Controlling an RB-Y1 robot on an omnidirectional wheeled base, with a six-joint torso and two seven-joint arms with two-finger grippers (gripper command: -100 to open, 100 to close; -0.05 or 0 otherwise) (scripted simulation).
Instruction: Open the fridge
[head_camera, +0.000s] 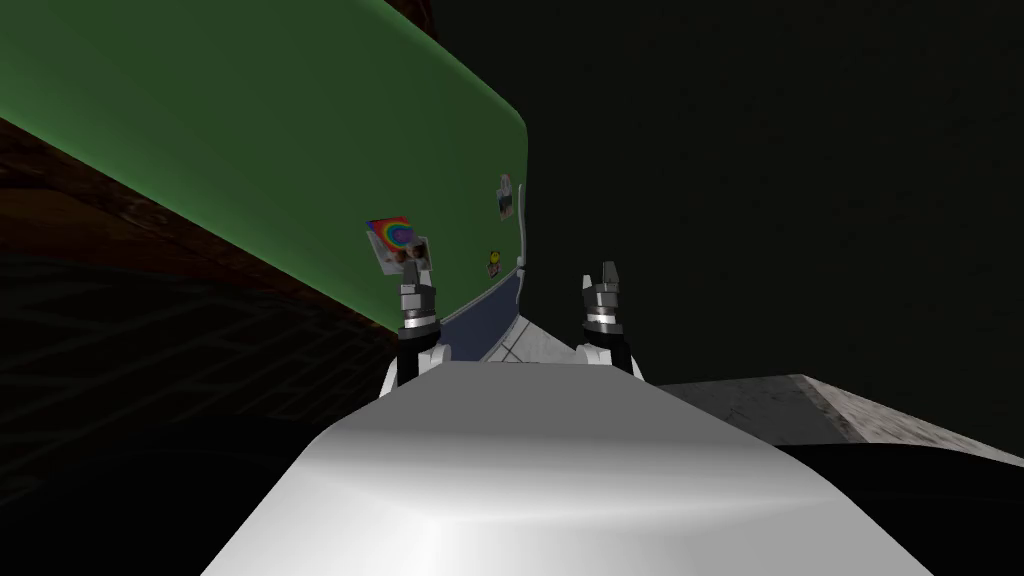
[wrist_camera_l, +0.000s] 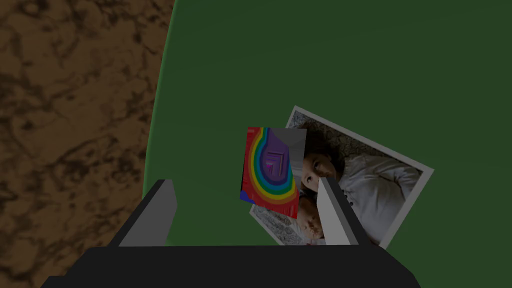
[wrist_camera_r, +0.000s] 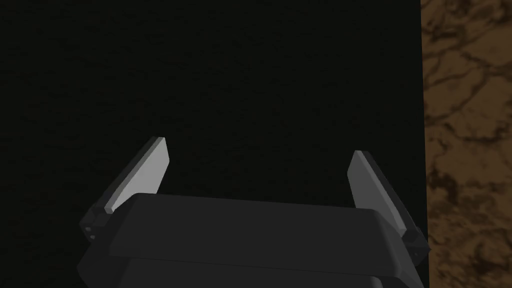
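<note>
The fridge's green door (head_camera: 250, 130) slants across the head view, with a thin pale handle (head_camera: 521, 235) along its right edge. A rainbow magnet (head_camera: 393, 234) and a photo (head_camera: 418, 254) are stuck on the door. My left gripper (head_camera: 415, 282) stands open just in front of them; its wrist view shows the green door (wrist_camera_l: 350, 60), the rainbow magnet (wrist_camera_l: 272, 170) and the photo (wrist_camera_l: 375, 185) between and beyond its fingers (wrist_camera_l: 160, 205). My right gripper (head_camera: 603, 272) is open to the right of the handle, facing a flat dark surface (wrist_camera_r: 225, 75), with nothing between its fingers (wrist_camera_r: 145, 172).
Two small stickers (head_camera: 505, 197) (head_camera: 494, 263) sit near the door's handle edge. A brown mottled surface (wrist_camera_l: 75, 125) borders the door on the hinge side, and another brown mottled surface (wrist_camera_r: 470, 150) lies beside the dark plane. Pale floor (head_camera: 780, 405) lies low at the right.
</note>
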